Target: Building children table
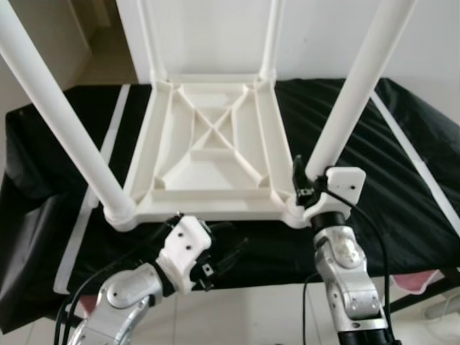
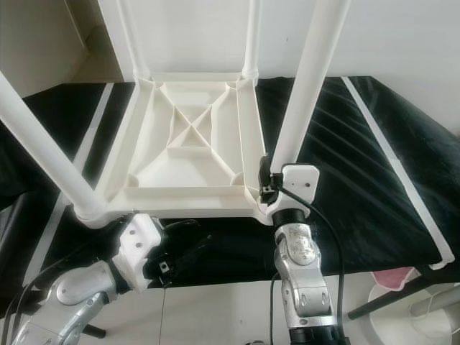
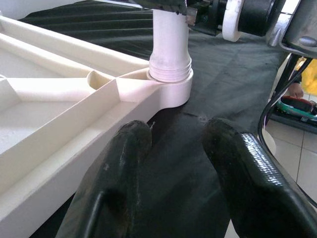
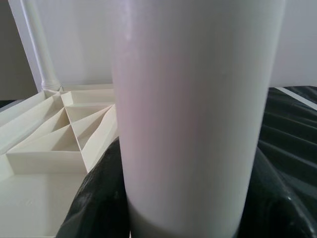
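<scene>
A white plastic children's table top (image 1: 208, 154) is laid upside down on a black cloth (image 1: 402, 187) at the centre of the left eye view, its ribbed underside facing up. Four white legs are stood in its corner sockets: the near left leg (image 1: 57, 115) rises toward the upper left of the frame, the near right leg (image 1: 356, 86) toward the upper right, and two far legs (image 1: 272, 36) stand at the back edge against a white wall (image 2: 402, 36).

The right gripper (image 1: 307, 188) is placed at the base of the near right leg, just above the corner socket (image 3: 171, 87). In the right wrist view the leg is seen between both black fingers (image 4: 94, 198), which are pressed against it on either side; the gripper is closed around the leg.

The left gripper (image 2: 180, 248) is held low at the near edge of the table top, below the front rail and right of the near left corner. In the left wrist view its fingers (image 3: 116, 183) are parted by a moderate gap, nothing is held, and black cloth is seen between them. One fingertip lies just beside the table top's edge; contact cannot be confirmed.

The near edge of the table top lies close to the front edge of the cloth. Bare cloth is left to the right of the table top up to a white stripe (image 2: 388, 154). Tiled floor (image 1: 244, 316) is seen at the bottom of the frame.
</scene>
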Available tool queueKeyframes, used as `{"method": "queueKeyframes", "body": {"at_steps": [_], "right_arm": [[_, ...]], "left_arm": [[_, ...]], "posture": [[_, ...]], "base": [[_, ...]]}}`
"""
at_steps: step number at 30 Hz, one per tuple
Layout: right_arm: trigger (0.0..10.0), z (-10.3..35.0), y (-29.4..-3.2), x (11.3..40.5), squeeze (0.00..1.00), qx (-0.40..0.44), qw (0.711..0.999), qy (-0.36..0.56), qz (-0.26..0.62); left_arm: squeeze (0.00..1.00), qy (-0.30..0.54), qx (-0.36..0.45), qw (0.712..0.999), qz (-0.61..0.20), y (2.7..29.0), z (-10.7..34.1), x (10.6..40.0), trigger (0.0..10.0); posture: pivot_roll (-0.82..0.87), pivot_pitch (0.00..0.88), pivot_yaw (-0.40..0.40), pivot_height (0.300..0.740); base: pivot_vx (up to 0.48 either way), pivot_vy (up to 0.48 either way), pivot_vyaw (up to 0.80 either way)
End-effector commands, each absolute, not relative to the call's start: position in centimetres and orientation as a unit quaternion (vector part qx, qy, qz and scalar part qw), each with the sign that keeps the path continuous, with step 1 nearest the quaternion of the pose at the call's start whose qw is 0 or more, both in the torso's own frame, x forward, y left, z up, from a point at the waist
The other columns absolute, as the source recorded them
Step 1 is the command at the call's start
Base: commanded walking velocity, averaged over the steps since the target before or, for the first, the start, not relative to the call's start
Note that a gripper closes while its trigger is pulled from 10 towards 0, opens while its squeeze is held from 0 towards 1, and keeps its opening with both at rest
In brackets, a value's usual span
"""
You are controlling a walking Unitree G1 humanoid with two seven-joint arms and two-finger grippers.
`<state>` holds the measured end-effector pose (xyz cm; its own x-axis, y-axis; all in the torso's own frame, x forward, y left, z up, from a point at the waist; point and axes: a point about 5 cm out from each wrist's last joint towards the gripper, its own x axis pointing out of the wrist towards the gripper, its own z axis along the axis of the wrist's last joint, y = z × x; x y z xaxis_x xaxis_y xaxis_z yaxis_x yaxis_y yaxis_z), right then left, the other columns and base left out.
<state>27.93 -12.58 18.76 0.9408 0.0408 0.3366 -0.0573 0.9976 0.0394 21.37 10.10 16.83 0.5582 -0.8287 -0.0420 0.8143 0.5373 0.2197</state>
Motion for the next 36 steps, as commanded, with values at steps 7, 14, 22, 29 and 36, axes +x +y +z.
{"method": "queueKeyframes", "body": {"at_steps": [7,14,22,29,36], "right_arm": [[10.0,17.5,-12.5,28.1,0.0,0.03,0.99,-0.133,0.02],[10.0,16.7,-12.4,28.3,0.0,0.128,0.987,-0.092,0.004],[10.0,16.2,-12.4,28.6,0.0,0.191,0.979,-0.07,-0.002],[10.0,15.8,-12.5,29.0,0.0,0.294,0.955,-0.041,-0.006],[10.0,15.1,-12.0,29.4,0.0,0.471,0.882,0.003,0.006]], "left_arm": [[0.0,-0.026,0.111,0.881,-0.46,9.9,16.6,21.6,10.0],[0.0,-0.033,0.111,0.88,-0.46,9.8,16.8,21.7,10.0],[0.0,-0.028,0.107,0.879,-0.464,9.9,16.7,21.6,10.0],[0.0,-0.025,0.107,0.879,-0.464,9.9,16.7,21.5,10.0],[0.0,-0.022,0.107,0.878,-0.466,9.9,16.7,21.5,10.0]], "posture": [[-0.07,0.12,0.005,0.74],[-0.07,0.122,0.013,0.74],[-0.07,0.124,0.016,0.74],[-0.06,0.133,0.021,0.74],[-0.06,0.136,0.023,0.74]], "base": [[0.0,0.0,0.0],[0.0,0.0,0.0],[0.0,0.0,0.0],[0.0,0.0,0.0],[0.0,0.0,0.0]]}}
